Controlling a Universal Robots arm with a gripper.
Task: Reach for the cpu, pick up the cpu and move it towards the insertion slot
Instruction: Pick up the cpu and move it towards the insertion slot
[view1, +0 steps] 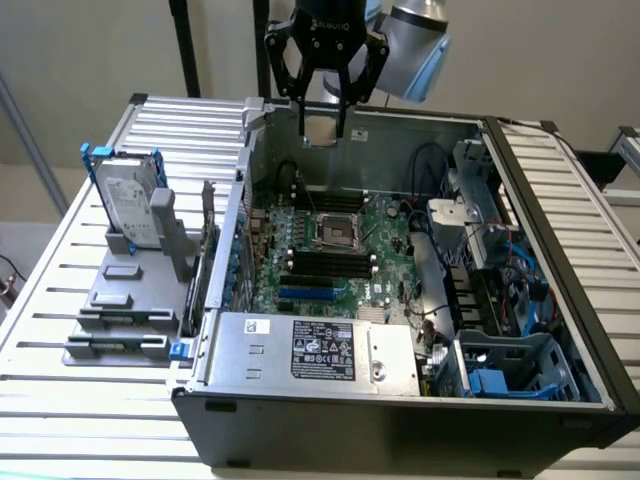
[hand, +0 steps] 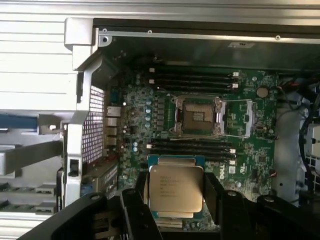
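The hand (view1: 322, 118) grips the cpu (hand: 176, 195) between closed fingers (hand: 135, 210), high over the open case (view1: 520, 160). The slot (hand: 198, 117) lies below on the motherboard (hand: 250, 150), well apart.

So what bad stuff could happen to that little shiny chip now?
The cpu is pinched only at its edges by the gripper, high above the open computer case, so it might slip and fall onto the motherboard. It must also land squarely in the insertion slot; coming down tilted or off-centre could damage it. The metal frame there looks like a tight fit.
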